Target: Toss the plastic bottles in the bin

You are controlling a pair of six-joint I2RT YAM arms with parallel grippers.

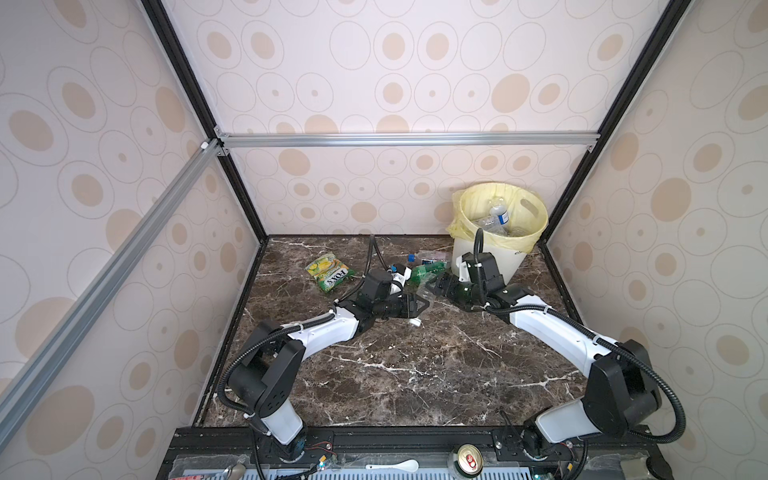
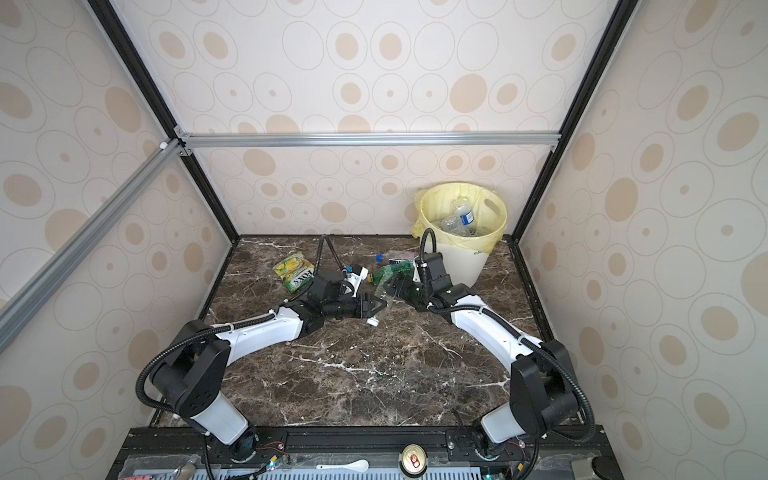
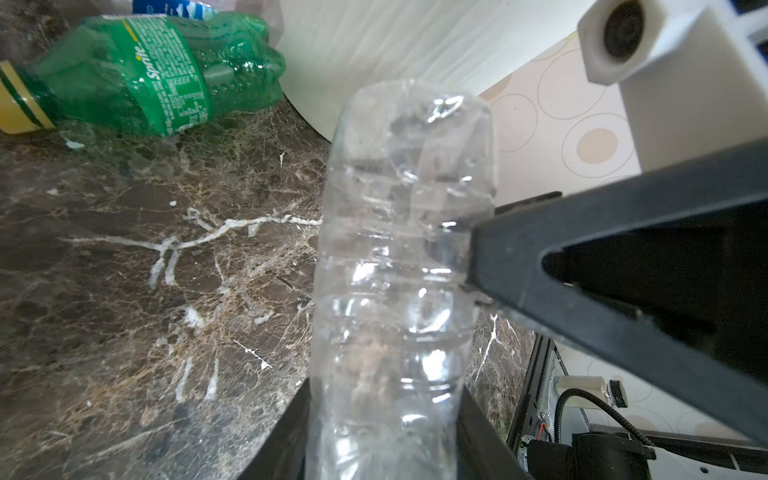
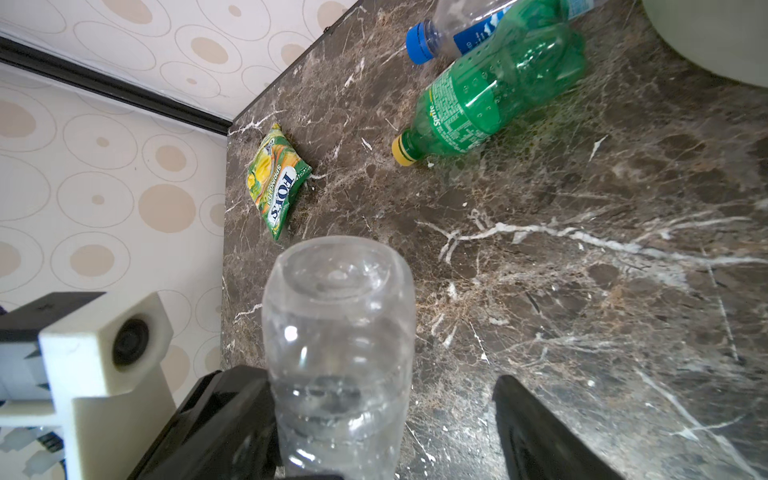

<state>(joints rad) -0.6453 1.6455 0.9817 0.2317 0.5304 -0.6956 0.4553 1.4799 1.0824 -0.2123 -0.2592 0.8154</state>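
clear bottle: gripped | green bottle: lying beside bin (dented)

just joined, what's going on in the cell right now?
Looks like a handover at mid-table. The left end effector is shut on a clear unlabelled bottle. The right end effector stands open around that bottle's base end, with one finger against it and no grip yet. A green Sprite bottle and a blue-capped clear bottle lie on the marble tabletop near the bin, which already holds several clear bottles. The FOXS packet lies off to the side.
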